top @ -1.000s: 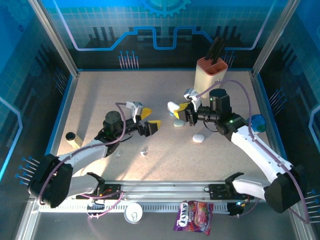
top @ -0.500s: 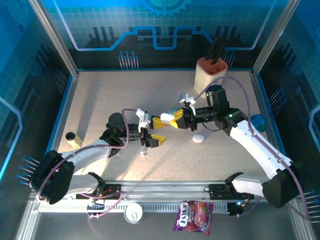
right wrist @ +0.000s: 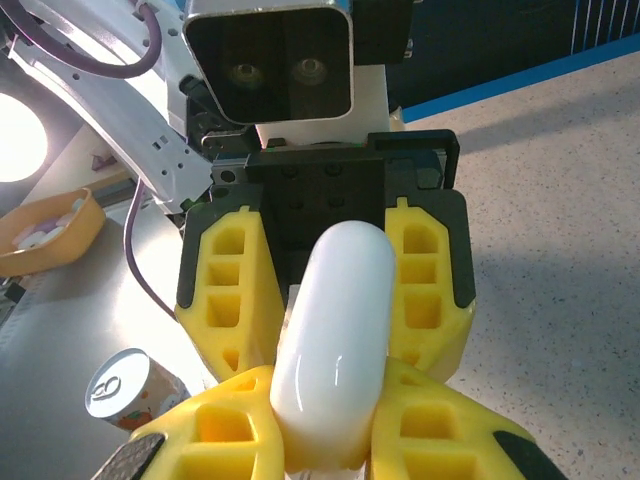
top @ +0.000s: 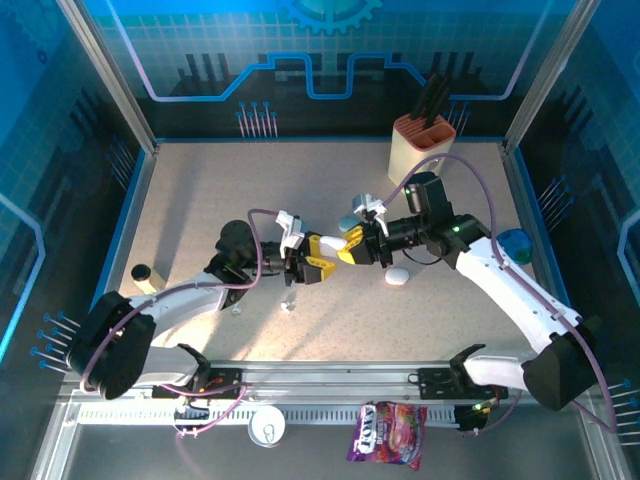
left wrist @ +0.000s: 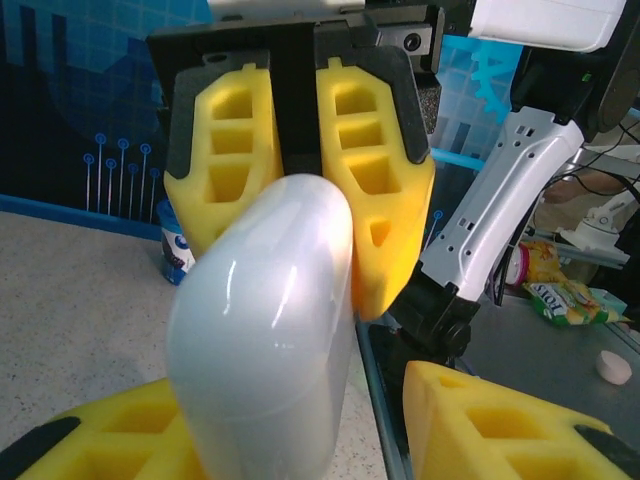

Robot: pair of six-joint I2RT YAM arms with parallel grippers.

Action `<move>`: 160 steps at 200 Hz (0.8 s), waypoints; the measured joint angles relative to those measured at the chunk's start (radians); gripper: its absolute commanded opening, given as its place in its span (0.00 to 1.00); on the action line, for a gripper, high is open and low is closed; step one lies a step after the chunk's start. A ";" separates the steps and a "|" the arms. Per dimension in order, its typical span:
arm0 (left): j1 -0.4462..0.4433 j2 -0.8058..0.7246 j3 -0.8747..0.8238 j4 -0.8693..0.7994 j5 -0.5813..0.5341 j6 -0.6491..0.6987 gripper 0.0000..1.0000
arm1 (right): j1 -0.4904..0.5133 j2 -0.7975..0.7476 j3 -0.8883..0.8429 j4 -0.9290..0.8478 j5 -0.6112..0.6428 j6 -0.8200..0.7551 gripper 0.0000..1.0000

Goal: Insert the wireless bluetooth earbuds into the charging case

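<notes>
We see the right end effector [top: 352, 247] clenched on a white charging case [right wrist: 335, 340], its yellow pads pressed to both flanks of the smooth oval shell. The left end effector [top: 320, 258] faces it head-on from 9 o'clock. It is partly open and straddles the free end of the same case. In the left wrist view a strip of background shows between the shell and one of its fingers [left wrist: 500, 425], so we read it as not clamped. The two sit nose to nose over the middle of the surface [top: 200, 190].

One tiny pale earbud [top: 288, 303] lies on the surface just at 6 o'clock of the left end effector. Another earbud [top: 237, 310] lies beside the left forearm, at about 8 o'clock. A second white case [top: 397, 275] lies near the right end effector, at its 4 o'clock.

The knife block [top: 422, 147] stands at 1 o'clock by the far edge. A blue object [top: 515, 245] sits at 3 o'clock by the right wall. Open surface stretches from 9 to 12 o'clock up to the blue border, and the rail [top: 330, 378] closes the near edge at 6 o'clock.
</notes>
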 measured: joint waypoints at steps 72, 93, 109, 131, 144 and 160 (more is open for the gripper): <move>0.000 0.030 0.006 0.033 0.003 -0.040 0.20 | 0.004 0.017 0.000 -0.029 -0.014 -0.032 0.00; 0.002 0.039 0.006 0.043 0.016 -0.044 0.09 | 0.004 0.017 0.000 -0.034 -0.018 -0.041 0.12; 0.003 0.042 0.006 0.050 0.019 -0.047 0.09 | 0.004 0.016 0.000 -0.027 -0.011 -0.027 0.31; 0.005 0.044 0.007 0.059 0.005 -0.039 0.08 | 0.005 0.016 0.000 0.020 0.031 0.051 0.49; 0.006 0.044 0.007 0.057 0.001 -0.026 0.08 | 0.003 0.016 0.000 0.053 0.066 0.115 0.56; 0.008 0.045 0.007 0.050 -0.008 -0.008 0.09 | -0.003 0.013 0.000 0.088 0.105 0.193 0.61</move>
